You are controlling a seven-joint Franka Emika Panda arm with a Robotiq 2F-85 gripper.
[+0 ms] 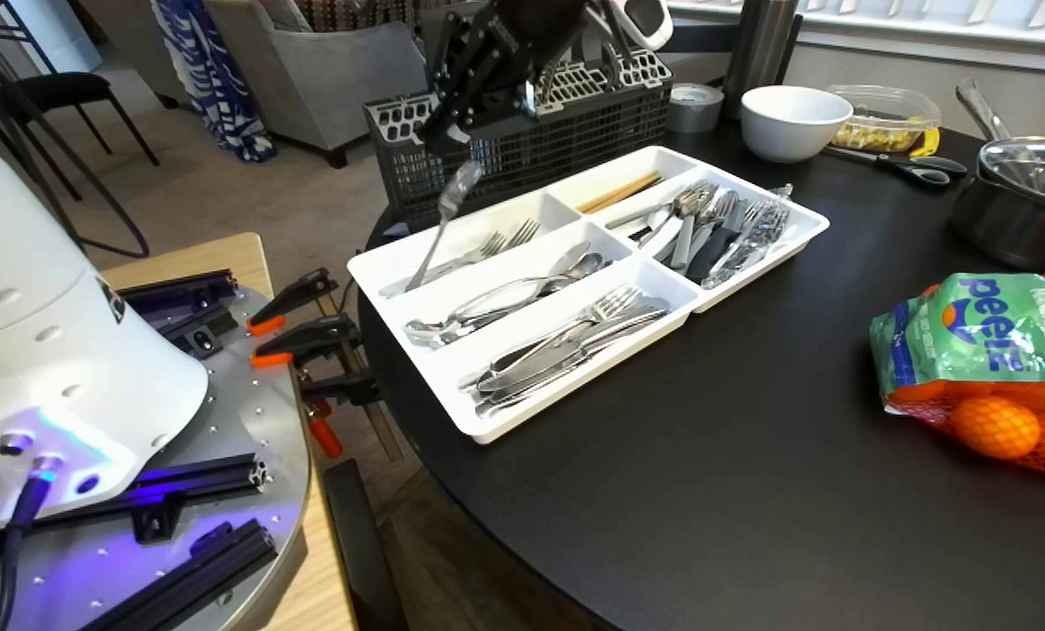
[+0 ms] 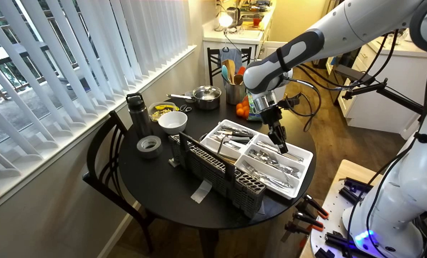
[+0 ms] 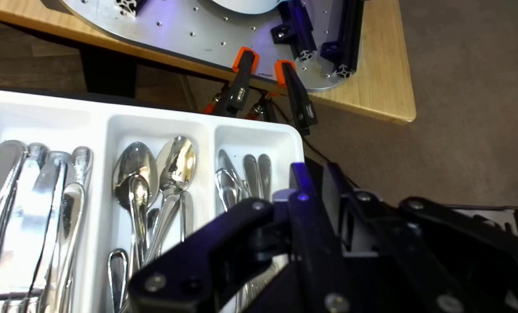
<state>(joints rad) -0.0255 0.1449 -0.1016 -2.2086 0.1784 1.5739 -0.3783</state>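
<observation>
The black two-finger gripper [image 3: 317,170] hangs over the white plastic divided tray [image 1: 439,366], its fingertips slightly apart. A silver metal fork [image 1: 456,193] tilts head-up just below them, its lower end at a compartment beside the dark grey mesh plastic basket [image 1: 584,131]

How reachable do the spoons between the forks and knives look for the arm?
Likely yes: the gripper hangs above the white tray and the spoons lie in an uncovered compartment. The blurred utensil tilted beneath the gripper might interfere.
</observation>
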